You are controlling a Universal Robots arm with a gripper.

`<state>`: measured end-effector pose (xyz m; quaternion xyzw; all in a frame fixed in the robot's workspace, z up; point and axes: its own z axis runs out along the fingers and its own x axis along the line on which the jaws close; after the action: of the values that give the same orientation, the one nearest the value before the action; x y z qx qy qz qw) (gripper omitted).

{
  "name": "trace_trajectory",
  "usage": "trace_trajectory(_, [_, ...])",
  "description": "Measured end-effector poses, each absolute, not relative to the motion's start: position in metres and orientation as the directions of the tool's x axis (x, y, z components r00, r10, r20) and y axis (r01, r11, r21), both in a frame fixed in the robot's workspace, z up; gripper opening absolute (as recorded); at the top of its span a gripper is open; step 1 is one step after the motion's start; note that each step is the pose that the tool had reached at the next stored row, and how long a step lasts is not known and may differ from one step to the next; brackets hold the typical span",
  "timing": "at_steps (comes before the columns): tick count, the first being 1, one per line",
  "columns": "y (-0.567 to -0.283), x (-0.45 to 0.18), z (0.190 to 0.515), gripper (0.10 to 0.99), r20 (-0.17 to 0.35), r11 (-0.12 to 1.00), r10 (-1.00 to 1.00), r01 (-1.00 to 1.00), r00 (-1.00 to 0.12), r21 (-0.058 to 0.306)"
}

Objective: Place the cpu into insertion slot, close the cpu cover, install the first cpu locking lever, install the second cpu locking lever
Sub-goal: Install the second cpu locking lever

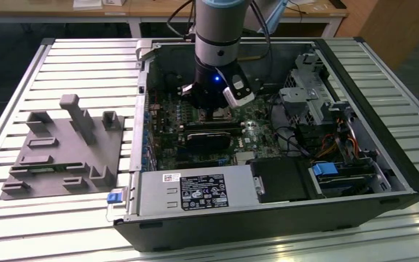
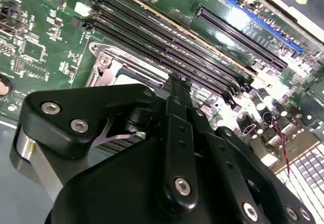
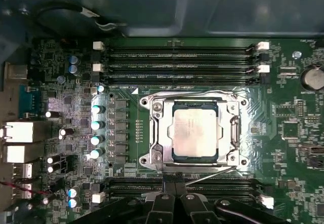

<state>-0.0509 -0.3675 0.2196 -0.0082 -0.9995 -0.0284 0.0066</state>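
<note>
Setting: slatted metal workbench (image 1: 71, 60) carrying an open computer case (image 1: 384, 180), with wooden desks behind it.
Cpu: the cpu (image 3: 195, 131) lies flat in the insertion slot (image 3: 175, 158), dull silver top upward, square with the socket's edges.
Cpu cover: the cpu cover (image 3: 158, 133) is down around the chip — its silvery frame rings the cpu and the cut-out leaves the metal top bare.
Locking lever: a thin metal lever (image 3: 210, 175) runs slanted just beside the socket, on the edge nearest the gripper; whether it is latched I cannot tell.
Gripper: the gripper (image 3: 175, 193) hangs just above the socket's edge in the first wrist view, black fingers (image 2: 177, 127) drawn narrow, close together, nothing visibly between them.
Arm: in the exterior view the arm (image 1: 217, 33) stands upright over the motherboard (image 1: 167, 136), reaching down into the case.
Memory slots: long black memory slots (image 3: 177, 62) flank the socket on two opposite sides.
Beyond the socket: a grey fixture block (image 1: 64, 147) sits on the bench outside the case, well apart from the socket — to the exterior view's left.
</note>
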Motion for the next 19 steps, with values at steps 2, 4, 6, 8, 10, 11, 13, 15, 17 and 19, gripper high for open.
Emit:
trace_trajectory(2, [-0.368, -0.051, 0.217, 0.118, 0.014, 0.998, 0.016, 0.017, -1.0, 0.06])
trace_trajectory(4, [-0.37, -0.051, 0.217, 0.118, 0.014, 0.997, 0.016, 0.017, -1.0, 0.076])
trace_trajectory(6, [-0.373, -0.052, 0.217, 0.118, 0.014, 0.996, 0.016, 0.017, -1.0, 0.087])
trace_trajectory(8, [-0.376, -0.053, 0.217, 0.118, 0.014, 0.996, 0.016, 0.017, -1.0, 0.089])
trace_trajectory(10, [-0.378, -0.054, 0.217, 0.118, 0.014, 0.996, 0.016, 0.017, -1.0, 0.091])
trace_trajectory(11, [-0.379, -0.055, 0.217, 0.118, 0.014, 0.996, 0.016, 0.017, -1.0, 0.092])
trace_trajectory(13, [-0.379, -0.058, 0.217, 0.118, 0.014, 0.995, 0.015, 0.017, -1.0, 0.096])
trace_trajectory(15, [-0.379, -0.06, 0.216, 0.118, 0.014, 0.995, 0.015, 0.017, -1.0, 0.097])
trace_trajectory(17, [-0.379, -0.061, 0.214, 0.118, 0.014, 0.995, 0.015, 0.017, -1.0, 0.098])
trace_trajectory(19, [-0.379, -0.062, 0.211, 0.118, 0.014, 0.995, 0.015, 0.017, -1.0, 0.097])
